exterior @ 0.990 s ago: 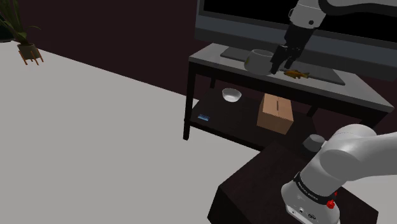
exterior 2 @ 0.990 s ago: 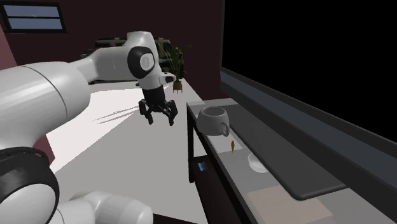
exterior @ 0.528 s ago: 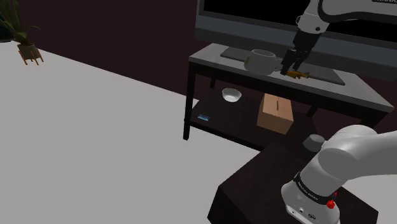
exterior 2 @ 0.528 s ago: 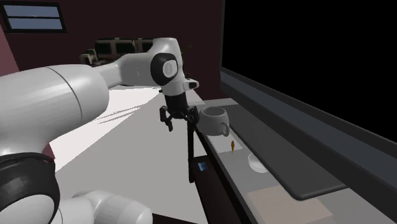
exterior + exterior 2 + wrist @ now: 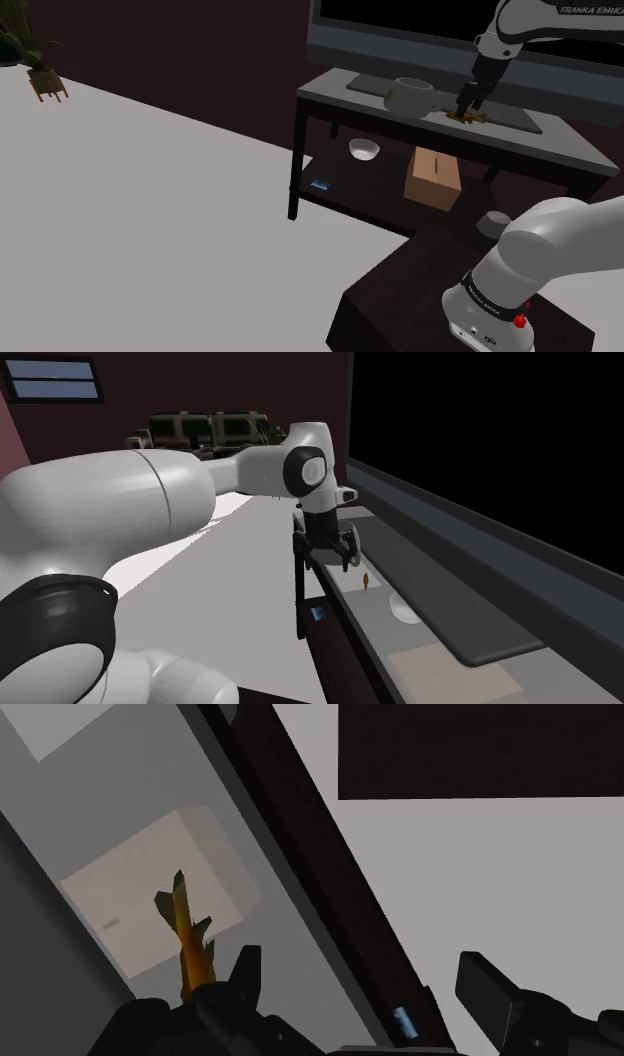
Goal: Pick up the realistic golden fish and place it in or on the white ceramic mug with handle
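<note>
Gripper [image 5: 368, 979] stood wide open, 2 fingers clasping nothing. Just outside 1 finger was the golden fish [image 5: 190, 939], slim, orange-gold, dark-finned. I judged it light, stiff, perhaps slick, best pinched across mid-body. Farther off, in the shoulder view's upper right, it rested on the table [image 5: 325, 90] near the pale mug [image 5: 410, 94].

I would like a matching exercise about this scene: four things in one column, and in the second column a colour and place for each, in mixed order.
1 fish
2 mug
3 bowl
4 box

A tan, on the lower shelf
B pale, on the table top
C white, on the lower shelf
D golden, on the table top, by the open pincer

Pairs: 1-D, 2-B, 3-C, 4-A
</note>
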Robot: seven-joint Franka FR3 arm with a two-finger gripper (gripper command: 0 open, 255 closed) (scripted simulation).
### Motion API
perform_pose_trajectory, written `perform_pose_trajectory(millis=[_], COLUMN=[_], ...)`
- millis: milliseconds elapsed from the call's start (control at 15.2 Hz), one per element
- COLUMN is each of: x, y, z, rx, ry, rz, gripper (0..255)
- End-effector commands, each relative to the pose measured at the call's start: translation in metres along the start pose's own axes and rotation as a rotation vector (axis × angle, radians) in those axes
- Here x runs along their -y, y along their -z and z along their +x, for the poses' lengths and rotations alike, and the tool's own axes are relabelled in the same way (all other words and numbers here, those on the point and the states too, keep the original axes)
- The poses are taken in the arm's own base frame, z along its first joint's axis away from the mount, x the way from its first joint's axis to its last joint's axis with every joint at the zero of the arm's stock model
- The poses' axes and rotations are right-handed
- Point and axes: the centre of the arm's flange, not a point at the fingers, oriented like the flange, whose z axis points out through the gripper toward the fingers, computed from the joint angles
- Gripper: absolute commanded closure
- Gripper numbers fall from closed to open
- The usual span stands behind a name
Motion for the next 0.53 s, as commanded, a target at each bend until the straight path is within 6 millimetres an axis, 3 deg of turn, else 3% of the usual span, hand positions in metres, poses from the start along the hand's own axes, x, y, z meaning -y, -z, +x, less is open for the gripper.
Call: perform_pose_trajectory(millis=[0, 330, 462], x=[-0.024, -0.085, -0.088], y=[-0.006, -0.024, -0.03], z=[-0.001, 0.003, 0.003], rx=[0.01, 0.032, 0.033], ry=[0.003, 0.009, 0.009], rz=[-0.007, -0.021, -0.022], gripper=[0, 0, 0])
